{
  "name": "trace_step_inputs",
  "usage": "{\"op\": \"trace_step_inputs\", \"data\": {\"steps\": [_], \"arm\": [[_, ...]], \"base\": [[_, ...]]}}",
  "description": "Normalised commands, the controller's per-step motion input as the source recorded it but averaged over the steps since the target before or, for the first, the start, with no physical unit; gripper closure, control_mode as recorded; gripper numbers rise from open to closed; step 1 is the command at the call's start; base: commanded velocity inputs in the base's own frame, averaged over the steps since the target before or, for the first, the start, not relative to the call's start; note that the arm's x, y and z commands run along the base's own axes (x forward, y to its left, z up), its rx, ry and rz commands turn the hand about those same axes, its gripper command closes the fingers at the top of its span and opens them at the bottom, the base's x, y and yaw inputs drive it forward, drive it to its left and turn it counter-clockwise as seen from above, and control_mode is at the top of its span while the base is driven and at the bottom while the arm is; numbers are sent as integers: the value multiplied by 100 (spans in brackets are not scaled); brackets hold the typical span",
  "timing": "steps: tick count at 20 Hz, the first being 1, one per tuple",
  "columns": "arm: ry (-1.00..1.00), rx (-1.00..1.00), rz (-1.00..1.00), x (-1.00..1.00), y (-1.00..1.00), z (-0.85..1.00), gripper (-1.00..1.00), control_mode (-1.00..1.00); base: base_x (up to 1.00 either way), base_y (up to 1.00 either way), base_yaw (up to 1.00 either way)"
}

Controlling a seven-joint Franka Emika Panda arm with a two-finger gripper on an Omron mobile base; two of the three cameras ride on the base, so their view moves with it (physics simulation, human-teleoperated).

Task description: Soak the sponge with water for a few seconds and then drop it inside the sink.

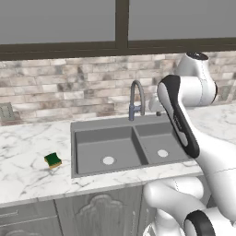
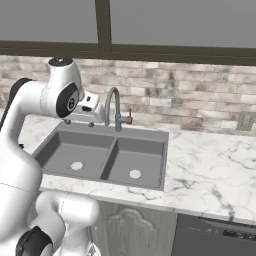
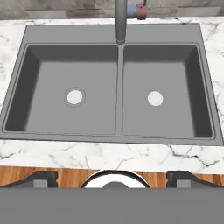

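While the claw (image 3: 113,177) is hanging wide and holding nothing over the sink (image 1: 74,152), the sponge (image 1: 53,160) is lying far left on the desk (image 1: 23,156) — a long reach could be missing it.

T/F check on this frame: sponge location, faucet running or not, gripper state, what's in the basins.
1. The sponge lies on the counter left of the sink. True.
2. Water runs from the faucet. False: no stream is visible.
3. The gripper is shut on the sponge. False: its fingertips stand wide apart with nothing between them.
4. Both basins are empty apart from their drains. True.
5. The sponge sits in the left basin. False: it is on the counter.
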Motion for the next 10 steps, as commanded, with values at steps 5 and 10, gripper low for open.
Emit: {"op": "trace_step_inputs", "data": {"steps": [5, 10], "arm": [[-2, 0, 8, 2, -26, 0, -100, -100], [-5, 0, 8, 4, -25, 0, -100, -100]], "base": [[0, 0, 0], [0, 0, 0]]}}
